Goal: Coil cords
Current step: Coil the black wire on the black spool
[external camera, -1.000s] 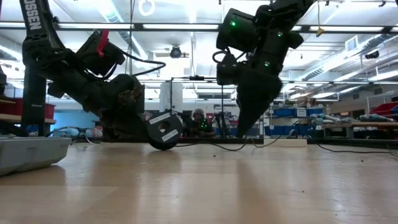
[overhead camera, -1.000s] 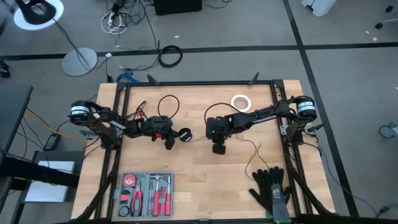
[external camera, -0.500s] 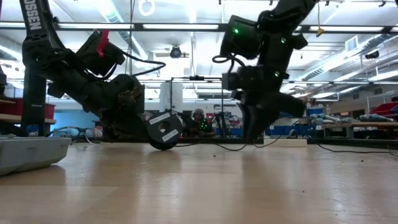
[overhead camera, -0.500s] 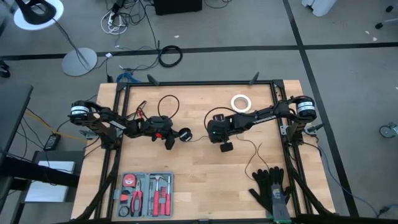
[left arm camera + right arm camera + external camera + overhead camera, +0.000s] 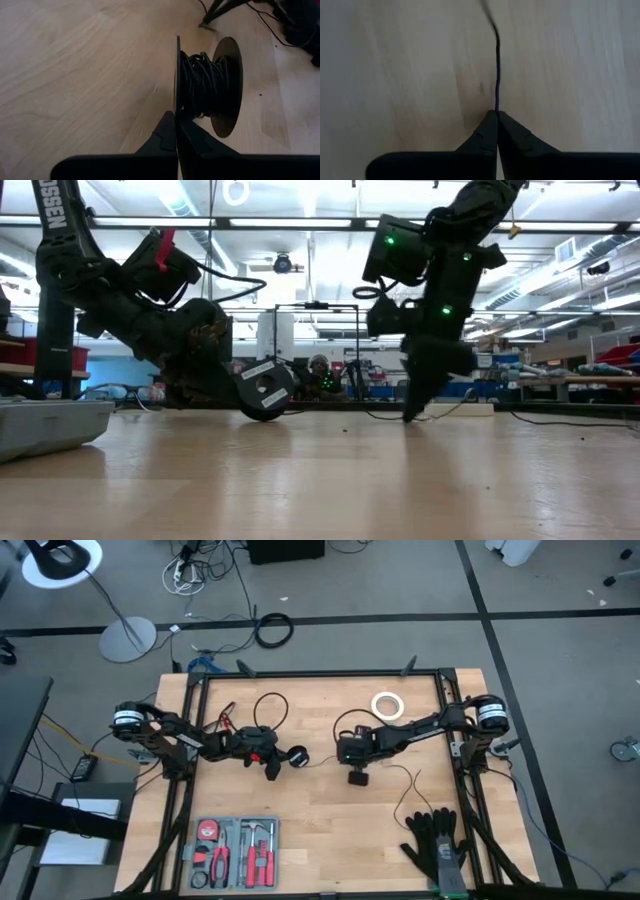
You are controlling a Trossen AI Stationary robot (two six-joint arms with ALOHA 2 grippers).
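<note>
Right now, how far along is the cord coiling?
Done: several turns of the thin black cord already sit wound on the small round black spool, which the left claw grips by one flange. In hand: the right claw is shut on the cord at the wooden table. Left: loose cord trails toward the black gloves.

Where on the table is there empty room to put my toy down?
Bare wood lies between the tool tray and the black gloves. The middle is crowded: both arms, the spool and the loose cord.
</note>
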